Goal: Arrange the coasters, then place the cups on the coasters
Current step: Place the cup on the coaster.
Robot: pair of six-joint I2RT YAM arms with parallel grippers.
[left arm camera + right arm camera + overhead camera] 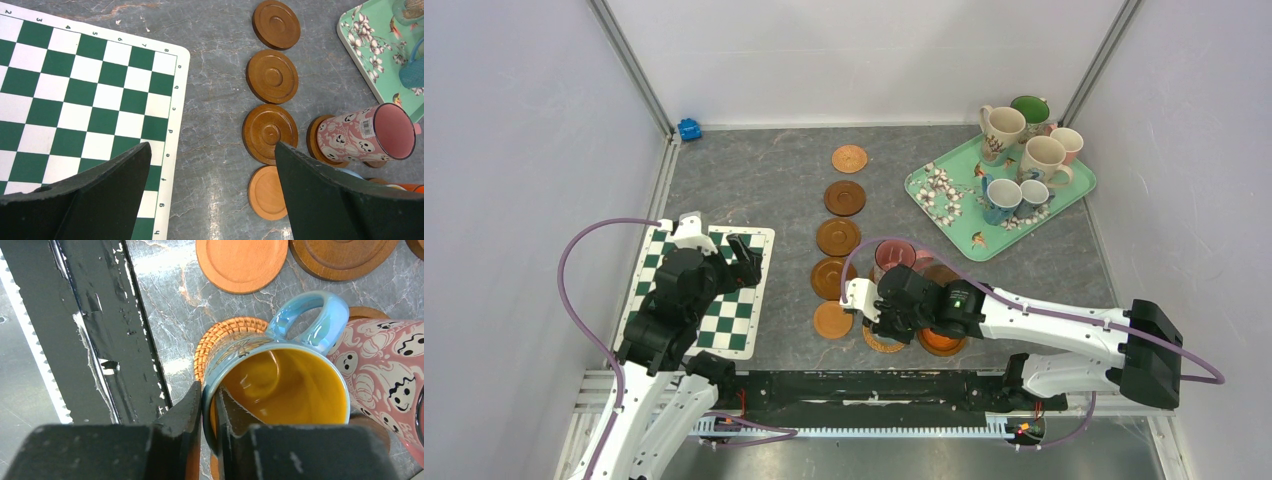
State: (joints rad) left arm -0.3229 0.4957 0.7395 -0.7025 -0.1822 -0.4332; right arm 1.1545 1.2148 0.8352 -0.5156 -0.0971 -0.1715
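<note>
Tool (209, 396) — right — narrowly pinches blue mug (285, 385) rim.

Green-white checkered mat (734, 320) left, mint floral tray (944, 195) back right, small blue object (689, 129) far corner

The blue mug (285, 385) is glossy light blue outside and amber-yellow inside. The pink mug (385, 365) carries white ghost faces. The rattan coaster (220, 337) is woven tan. The wooden coasters (272, 76) are dark brown and the orange coaster (267, 192) is paler. The mat (75, 100) is checkered green and white, the tray (964, 222) mint with white blossoms, and the tabletop (215, 100) veined grey.
</note>
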